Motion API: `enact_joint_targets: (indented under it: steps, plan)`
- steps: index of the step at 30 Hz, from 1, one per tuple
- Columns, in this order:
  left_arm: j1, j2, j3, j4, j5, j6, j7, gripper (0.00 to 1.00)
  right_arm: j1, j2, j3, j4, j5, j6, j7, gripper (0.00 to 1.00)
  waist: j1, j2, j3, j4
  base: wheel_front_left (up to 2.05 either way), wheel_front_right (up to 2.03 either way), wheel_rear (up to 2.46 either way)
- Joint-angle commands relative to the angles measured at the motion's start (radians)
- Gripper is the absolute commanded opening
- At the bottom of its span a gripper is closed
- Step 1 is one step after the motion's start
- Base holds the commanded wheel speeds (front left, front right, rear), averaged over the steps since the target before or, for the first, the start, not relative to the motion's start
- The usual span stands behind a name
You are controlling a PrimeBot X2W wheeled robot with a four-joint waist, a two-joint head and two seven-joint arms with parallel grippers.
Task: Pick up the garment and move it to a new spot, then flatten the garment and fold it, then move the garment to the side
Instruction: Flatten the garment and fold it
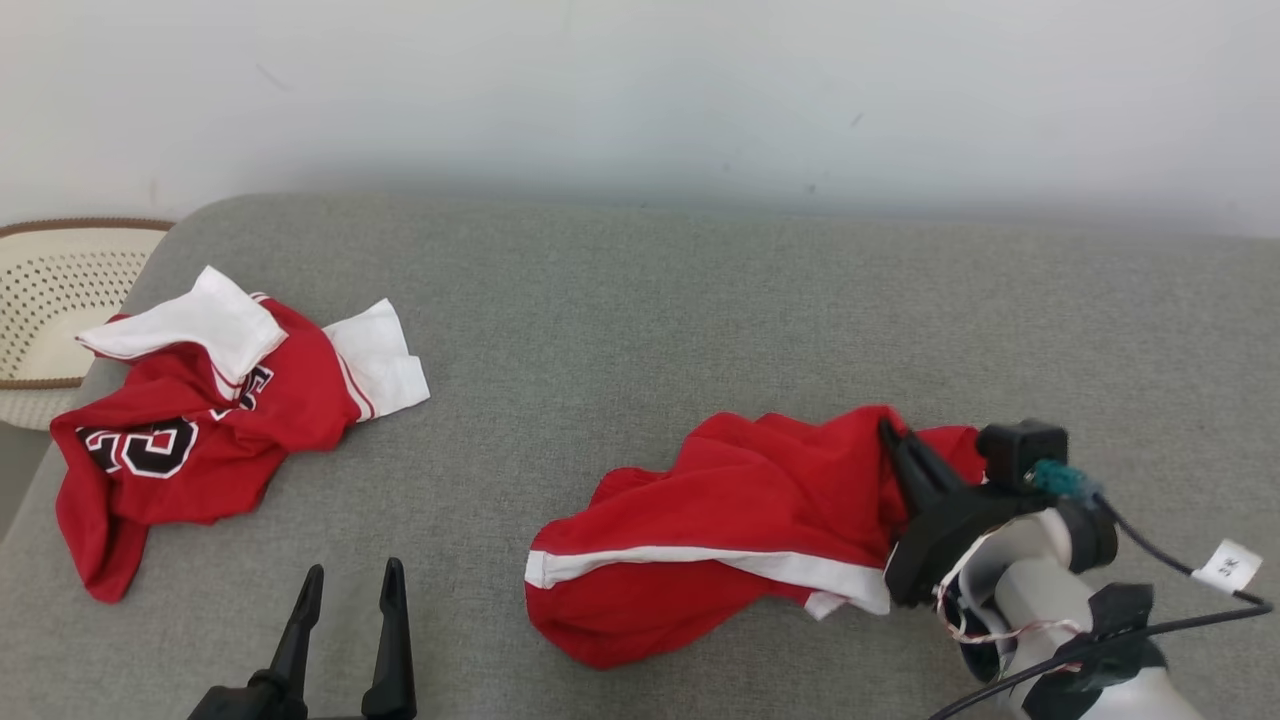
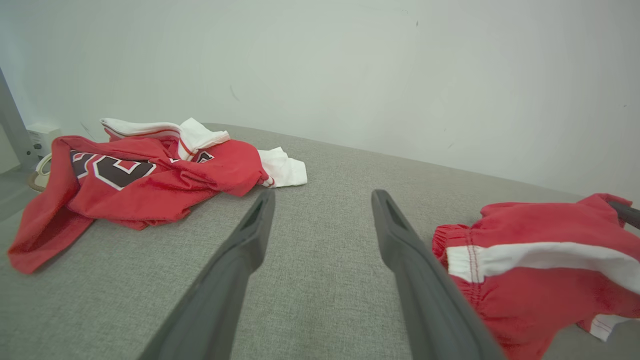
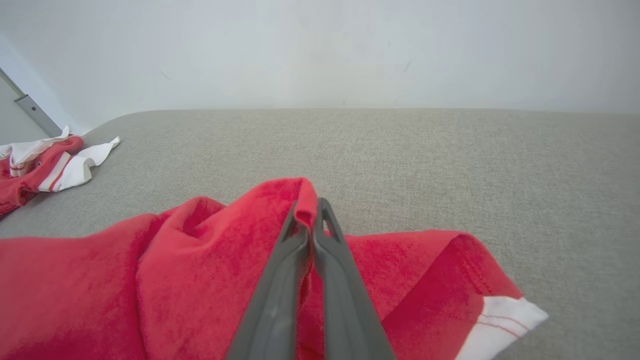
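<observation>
Garment [image 1: 740, 520]: red shorts, crumpled, lying right of centre on the grey fabric surface [image 1: 700, 300]. Soft, light and limp, so likely to sag when raised. Right gripper [image 1: 893, 435] pinches a raised fold at its far edge. Left gripper [image 1: 350, 580] is spread wide, holding nothing. The elastic waistband looks the firmer hold.

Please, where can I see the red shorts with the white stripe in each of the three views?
Head view: shorts, lower centre-right, pinched by the right gripper.
Left wrist view: shorts, lower right.
Right wrist view: shorts, across the bottom.
Shared landmark: red and white jersey, left in every view.

One jersey [image 1: 200, 430], one pair of shorts [image 1: 720, 530], one basket [image 1: 60, 290], two pincers [image 1: 353, 567] [image 1: 888, 432].
</observation>
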Motion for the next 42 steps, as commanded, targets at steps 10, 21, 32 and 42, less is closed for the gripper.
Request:
enact_joint_targets:
  steps: [10, 21, 32, 42]
  plan:
    - [0.023, 0.000, -0.004, 0.006, -0.019, 0.004, -0.007, 1.00, -0.085, -0.101, 0.018, -0.105, 0.039, 0.000, 0.011, 0.00, 0.0000, 0.0000, -0.021, -0.026, 0.00, 0.00, 0.00]
    - [0.011, 0.000, -0.023, 0.010, -0.030, 0.010, -0.007, 1.00, -0.104, -0.165, 0.096, -0.108, 0.141, 0.000, 0.119, 0.00, 0.0000, 0.0000, -0.012, 0.002, 0.00, 0.00, 0.00]
    - [0.015, 0.000, -0.018, 0.017, -0.023, 0.009, -0.007, 1.00, -0.122, -0.135, 0.100, 0.053, 0.120, 0.000, 0.010, 1.00, 0.0000, 0.0000, -0.010, -0.009, 0.00, 0.00, 0.00]
    - [0.023, 0.000, -0.005, 0.014, -0.013, 0.002, -0.007, 1.00, -0.003, -0.164, -0.001, -0.102, 0.123, 0.000, -0.017, 1.00, 0.0000, 0.0000, -0.018, -0.060, 0.00, 0.00, 0.00]
